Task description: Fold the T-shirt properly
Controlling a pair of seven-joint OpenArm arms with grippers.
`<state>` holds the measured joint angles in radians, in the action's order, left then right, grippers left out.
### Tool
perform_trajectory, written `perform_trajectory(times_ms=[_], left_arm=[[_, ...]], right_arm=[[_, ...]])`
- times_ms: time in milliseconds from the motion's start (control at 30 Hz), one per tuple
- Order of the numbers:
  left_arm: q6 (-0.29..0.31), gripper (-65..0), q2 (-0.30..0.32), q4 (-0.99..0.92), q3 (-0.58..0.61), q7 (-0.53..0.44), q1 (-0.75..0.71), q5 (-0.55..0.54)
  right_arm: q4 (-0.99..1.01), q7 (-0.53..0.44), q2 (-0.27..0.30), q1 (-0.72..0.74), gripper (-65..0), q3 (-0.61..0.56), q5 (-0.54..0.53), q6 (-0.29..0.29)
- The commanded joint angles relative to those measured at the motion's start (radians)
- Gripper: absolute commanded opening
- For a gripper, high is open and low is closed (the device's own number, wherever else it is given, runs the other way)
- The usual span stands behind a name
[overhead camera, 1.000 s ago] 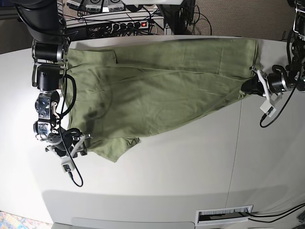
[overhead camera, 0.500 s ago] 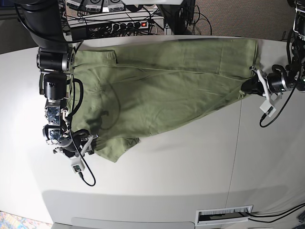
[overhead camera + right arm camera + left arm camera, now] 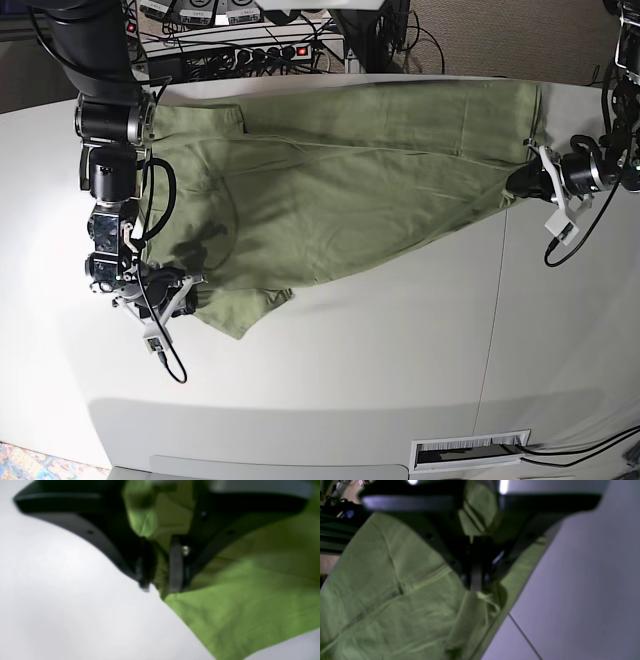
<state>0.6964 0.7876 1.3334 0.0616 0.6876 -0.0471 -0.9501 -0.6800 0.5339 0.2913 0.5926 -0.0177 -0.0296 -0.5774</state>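
The olive-green T-shirt (image 3: 340,190) lies spread across the white table (image 3: 350,390), with its near left corner bunched. In the base view my right gripper (image 3: 180,297) is at that bunched corner on the left. The right wrist view shows its fingers (image 3: 175,567) drawn close together on a fold of the T-shirt (image 3: 237,600), which fills the narrow gap at the right gripper (image 3: 160,587). My left gripper (image 3: 515,182) is at the shirt's right end, shut on a corner pulled taut. Up close, the left gripper (image 3: 476,585) pinches the T-shirt (image 3: 395,592) hem.
A power strip and tangled cables (image 3: 250,45) sit behind the table's far edge. A seam (image 3: 495,300) runs across the tabletop at the right. A vent slot (image 3: 470,452) lies at the near edge. Loose cables hang from both wrists.
My right gripper has moved right onto the shirt's near left corner and its jaws have narrowed around the cloth. The left gripper has kept its hold and place.
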Motion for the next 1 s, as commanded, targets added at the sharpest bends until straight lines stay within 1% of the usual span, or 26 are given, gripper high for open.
perform_trajectory(times_ms=[0, 100, 133, 167, 267, 467, 600, 800, 967], left_arm=[[0.002, -65.0, 0.025, 0.013, -0.01, -0.013, 0.011, -0.003], [0.002, -65.0, 0.025, 0.013, -0.01, -0.017, 0.011, -0.004], [0.002, -65.0, 0.025, 0.013, -0.01, -0.017, 0.011, -0.003], [0.002, -65.0, 0.025, 0.013, -0.01, -0.016, 0.011, -0.003], [0.002, -65.0, 0.025, 0.013, -0.01, -0.016, 0.011, -0.003], [0.002, -65.0, 0.025, 0.013, -0.01, -0.016, 0.011, -0.003], [0.002, -65.0, 0.025, 0.013, -0.01, -0.015, 0.011, -0.003], [0.002, -65.0, 0.031, 0.031, -0.01, -0.014, 0.011, -0.004], [0.002, -65.0, 0.033, 0.077, -0.01, 0.006, 0.011, -0.004]], right_arm=[[0.008, 0.117, 0.008, -0.005, -57.8, -0.002, 0.039, -0.02], [0.007, 0.147, 0.008, -0.005, -61.3, -0.002, 0.029, -0.026], [0.007, 0.15, 0.008, -0.005, -64.0, -0.002, 0.029, -0.026], [0.006, 0.151, 0.008, -0.005, -65.0, -0.002, 0.029, -0.026], [-0.005, 0.187, 0.008, -0.005, -65.0, -0.002, 0.011, -0.026], [-0.103, 0.335, 0.014, -0.006, -65.0, -0.002, -0.108, -0.026], [-0.198, 0.424, 0.043, -0.023, -65.0, -0.002, -0.211, -0.026], [-0.297, 0.538, 0.107, -0.033, -65.0, -0.002, -0.377, -0.029], [-0.366, 0.578, 0.156, -0.033, -65.0, -0.002, -0.505, -0.028]])
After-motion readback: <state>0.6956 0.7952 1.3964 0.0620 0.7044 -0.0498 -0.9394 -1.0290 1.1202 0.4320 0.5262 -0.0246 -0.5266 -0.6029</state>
